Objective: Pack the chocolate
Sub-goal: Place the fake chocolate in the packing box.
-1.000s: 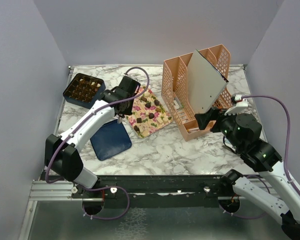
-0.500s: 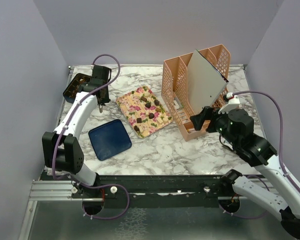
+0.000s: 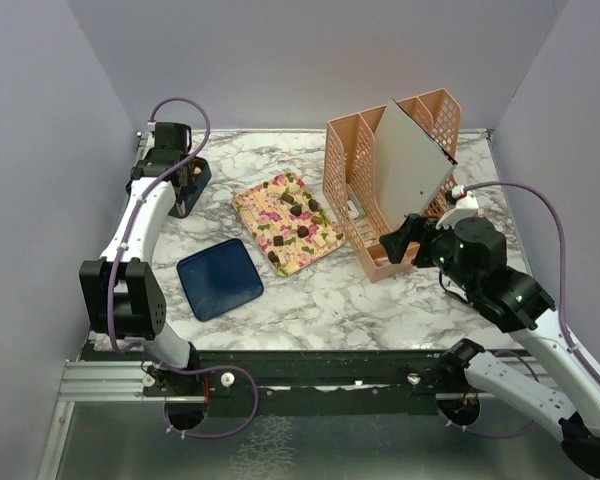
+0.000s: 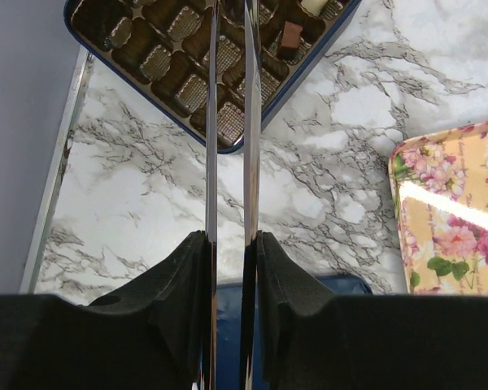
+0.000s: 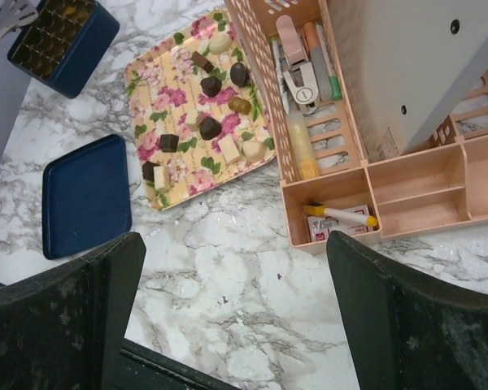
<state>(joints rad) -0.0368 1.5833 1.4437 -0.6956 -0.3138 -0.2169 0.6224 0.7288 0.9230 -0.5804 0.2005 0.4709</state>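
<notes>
Left arm has swung from the floral tray (image 3: 242, 203) to the blue gridded box (image 4: 305, 72). Left gripper (image 4: 229, 24): blades narrowly apart, tips off-frame, can't tell if holding. Right gripper (image 5: 234, 244): wide open, empty. Chocolate (image 5: 210, 127) mostly on tray, some in box. Labels in the pink organizer (image 3: 370, 200) unreadable.

Chocolate (image 5: 210, 127): dark, tan, cream bite-size pieces scattered loose on floral tray (image 5: 150, 106); few in blue box (image 5: 85, 57).

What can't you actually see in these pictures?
Left wrist view: the tips of the left gripper run off the top edge, so whether it holds anything is unseen.
Top view: the left arm covers most of the blue box.
Right wrist view: the grey board covers part of the organizer.
</notes>
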